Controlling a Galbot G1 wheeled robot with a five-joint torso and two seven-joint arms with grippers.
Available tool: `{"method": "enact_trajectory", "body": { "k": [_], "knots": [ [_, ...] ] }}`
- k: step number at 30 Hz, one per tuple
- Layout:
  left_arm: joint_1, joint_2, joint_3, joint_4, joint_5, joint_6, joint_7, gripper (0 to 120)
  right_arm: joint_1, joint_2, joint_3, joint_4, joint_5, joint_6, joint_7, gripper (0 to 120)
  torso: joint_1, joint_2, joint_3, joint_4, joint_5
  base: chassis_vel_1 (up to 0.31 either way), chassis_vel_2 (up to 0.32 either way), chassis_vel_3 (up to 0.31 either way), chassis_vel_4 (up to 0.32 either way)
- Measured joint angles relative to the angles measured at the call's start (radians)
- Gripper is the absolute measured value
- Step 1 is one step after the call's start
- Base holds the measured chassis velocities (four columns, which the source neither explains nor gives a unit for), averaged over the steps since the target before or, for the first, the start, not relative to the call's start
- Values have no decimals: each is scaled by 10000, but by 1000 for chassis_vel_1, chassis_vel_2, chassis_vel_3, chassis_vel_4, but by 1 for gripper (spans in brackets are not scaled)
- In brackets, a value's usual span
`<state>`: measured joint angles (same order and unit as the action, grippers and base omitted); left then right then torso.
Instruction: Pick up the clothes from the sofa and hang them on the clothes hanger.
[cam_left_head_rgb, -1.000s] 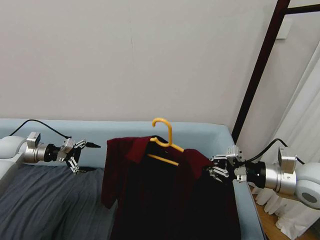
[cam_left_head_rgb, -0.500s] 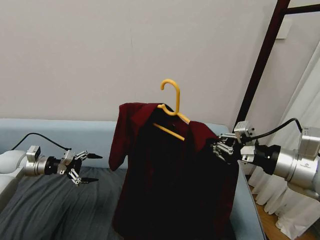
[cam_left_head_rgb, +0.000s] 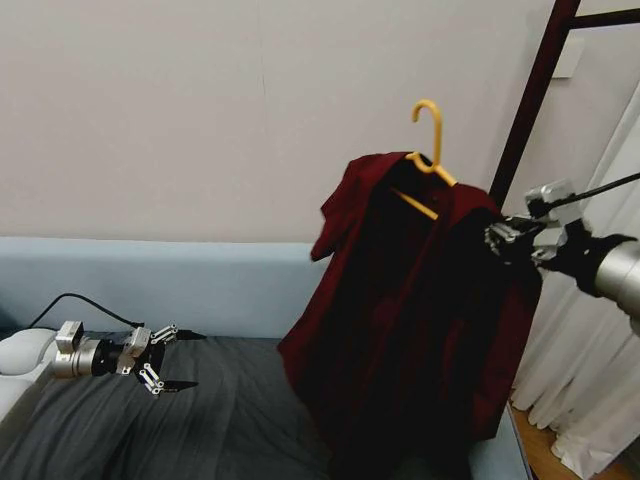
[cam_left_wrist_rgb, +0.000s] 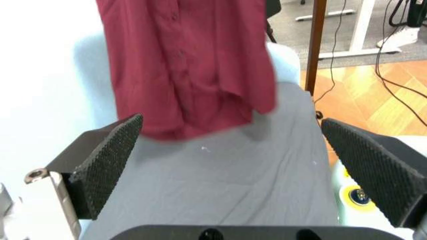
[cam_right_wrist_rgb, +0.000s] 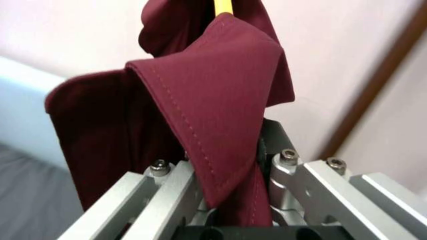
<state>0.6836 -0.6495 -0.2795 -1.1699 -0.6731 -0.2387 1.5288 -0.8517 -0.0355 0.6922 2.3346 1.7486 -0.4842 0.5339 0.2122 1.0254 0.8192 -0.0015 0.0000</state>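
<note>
Right tool (cam_left_head_rgb: 496, 240) pinches limp dark-red shirt (cam_left_head_rgb: 420, 320).

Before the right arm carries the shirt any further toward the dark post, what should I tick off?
1. Grip: right gripper is shut on the red shirt, with fabric pinched between its fingers in the right wrist view: ok.
2. Yellow hanger sits in the collar, hook free above: ok.
3. Hem off the sofa seat: looks clear in the left wrist view: ok.
4. Left gripper open, low over the seat, apart from the shirt: ok.
5. Hook hung on the rack: not ok, it is to the left of the rack post.
6. Hook high enough for the rail: cannot tell.
</note>
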Motion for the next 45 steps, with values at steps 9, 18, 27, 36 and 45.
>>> {"method": "enact_trajectory", "body": {
  "k": [9,18,27,36,45],
  "knots": [
    [-281,-34,168,-46,-43,-71,4,100,657,-654,266,-857,1161,-285,2100,8,0,0,0,-2,0,0,0,0,0],
    [-660,-296,627,-43,-13,-72,3,100,546,-515,-190,-2470,957,140,1687,8,0,0,0,-2,1,0,0,0,0],
    [-1354,-704,1204,421,254,-51,2,100,505,-187,-845,-3769,-794,839,661,8,0,-1,1,-1,-1,0,0,0,0],
    [-1713,-944,1379,583,558,154,0,100,614,439,-1565,-5259,-2550,1127,-424,8,0,0,0,2,0,0,0,0,0],
    [-1540,-904,1223,403,610,289,-1,100,1640,1705,-2602,-5846,-3793,1226,-872,8,0,0,0,-1,-1,0,0,0,0]
  ]
}}
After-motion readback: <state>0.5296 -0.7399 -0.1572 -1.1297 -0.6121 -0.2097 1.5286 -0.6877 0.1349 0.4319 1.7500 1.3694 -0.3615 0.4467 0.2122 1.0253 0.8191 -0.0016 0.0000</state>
